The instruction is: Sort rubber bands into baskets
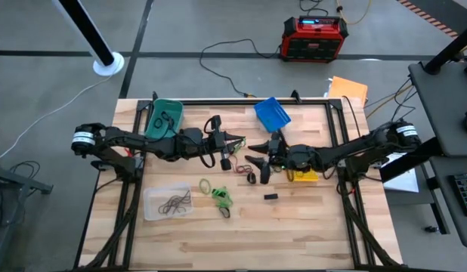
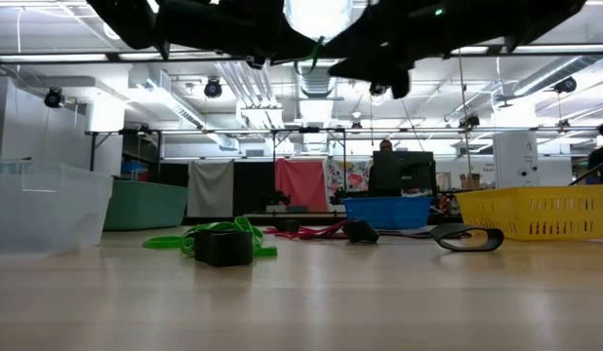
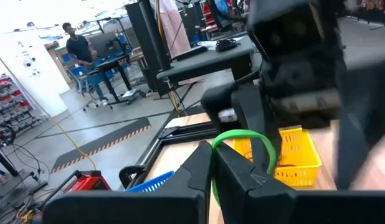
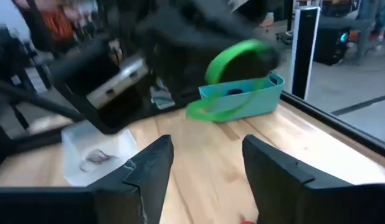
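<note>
My left gripper (image 1: 239, 139) hangs over the table's middle, shut on a bright green rubber band (image 3: 243, 138). My right gripper (image 4: 208, 163) faces it from the right, open, with the band (image 4: 239, 59) ahead of its fingers and apart from them. More green bands (image 1: 218, 195), a red one (image 1: 241, 170) and a black one (image 1: 251, 178) lie flat on the wood. The teal basket (image 1: 164, 117) and the blue basket (image 1: 272, 113) stand at the far edge. The clear basket (image 1: 167, 202), with dark bands in it, stands near left. The yellow basket (image 1: 307, 176) shows under my right arm. My left gripper pinches the green band between its two fingers (image 3: 199, 163). The fingers are level and point toward the table's right. The band's free part (image 3: 267, 155) stands out past the fingertips as an open loop, lifted clear above the table.
A small black block (image 1: 271, 196) lies on the wood near the middle, right of the green bands. Black frame bars (image 1: 339, 136) run along the table's left, right and far sides. Bare wood spreads along the near edge.
</note>
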Motion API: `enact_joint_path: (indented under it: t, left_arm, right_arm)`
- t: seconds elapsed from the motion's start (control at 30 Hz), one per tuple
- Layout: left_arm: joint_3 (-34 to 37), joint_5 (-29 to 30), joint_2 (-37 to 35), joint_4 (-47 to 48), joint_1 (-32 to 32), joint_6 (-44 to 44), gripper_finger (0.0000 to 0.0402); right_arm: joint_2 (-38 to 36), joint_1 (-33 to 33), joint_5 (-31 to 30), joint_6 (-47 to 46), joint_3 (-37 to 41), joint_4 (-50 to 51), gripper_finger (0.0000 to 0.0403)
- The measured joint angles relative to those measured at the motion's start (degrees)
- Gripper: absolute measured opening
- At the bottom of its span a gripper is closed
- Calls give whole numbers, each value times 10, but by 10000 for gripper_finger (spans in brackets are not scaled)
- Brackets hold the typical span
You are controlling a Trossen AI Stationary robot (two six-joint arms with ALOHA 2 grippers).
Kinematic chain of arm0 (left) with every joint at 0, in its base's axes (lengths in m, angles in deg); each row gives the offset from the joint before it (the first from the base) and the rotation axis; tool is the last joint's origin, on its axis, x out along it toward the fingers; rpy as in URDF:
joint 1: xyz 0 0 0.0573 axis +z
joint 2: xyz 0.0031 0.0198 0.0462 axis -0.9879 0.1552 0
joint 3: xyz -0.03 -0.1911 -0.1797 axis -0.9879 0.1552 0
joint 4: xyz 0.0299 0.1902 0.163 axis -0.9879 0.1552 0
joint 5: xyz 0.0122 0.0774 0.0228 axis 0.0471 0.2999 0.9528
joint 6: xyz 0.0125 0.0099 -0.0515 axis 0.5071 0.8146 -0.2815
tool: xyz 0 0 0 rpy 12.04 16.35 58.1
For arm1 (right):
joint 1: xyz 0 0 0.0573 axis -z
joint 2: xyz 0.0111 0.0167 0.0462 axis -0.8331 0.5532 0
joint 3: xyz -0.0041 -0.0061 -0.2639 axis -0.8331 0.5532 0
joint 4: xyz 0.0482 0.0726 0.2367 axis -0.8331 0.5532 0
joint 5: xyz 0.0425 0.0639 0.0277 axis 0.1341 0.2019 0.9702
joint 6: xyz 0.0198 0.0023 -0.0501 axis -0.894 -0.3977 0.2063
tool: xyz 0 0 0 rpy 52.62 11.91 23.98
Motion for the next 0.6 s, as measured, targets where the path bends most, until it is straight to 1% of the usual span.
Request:
enact_joint_path:
  t: [0.13, 0.27, 0.6]
  left_arm:
    - [0, 0, 0, 7, 0, 0, 0]
    - [0, 1, 0, 25, 0, 0, 0]
    - [0, 1, 0, 43, 0, 7, 0]
  right_arm:
    - [51, 0, 0, 47, -36, 5, 201]
    - [74, 3, 0, 63, -60, -1, 207]
    - [80, 11, -6, 76, -75, -1, 205]
